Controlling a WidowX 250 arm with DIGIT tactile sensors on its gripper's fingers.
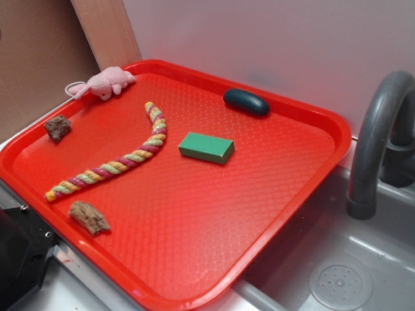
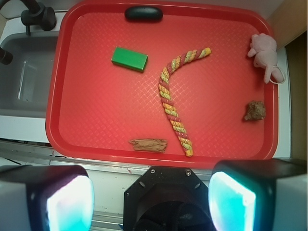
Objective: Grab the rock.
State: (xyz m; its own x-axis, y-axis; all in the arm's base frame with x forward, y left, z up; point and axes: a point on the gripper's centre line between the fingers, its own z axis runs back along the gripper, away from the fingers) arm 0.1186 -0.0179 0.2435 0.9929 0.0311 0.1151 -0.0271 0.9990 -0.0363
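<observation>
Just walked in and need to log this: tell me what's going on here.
A WidowX arm is set to grab the small, rough, dark reddish-brown rock, which lies untouched by the edge of the red plastic tray, near the pink plush toy. The gripper hangs open outside the tray's edge, holding nothing.

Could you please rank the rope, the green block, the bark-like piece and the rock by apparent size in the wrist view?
1. The twisted rope, clearly largest.
2. The green block and the flat bark-like piece look about alike, so I will not rank them.
3. The rock, smallest.
</observation>
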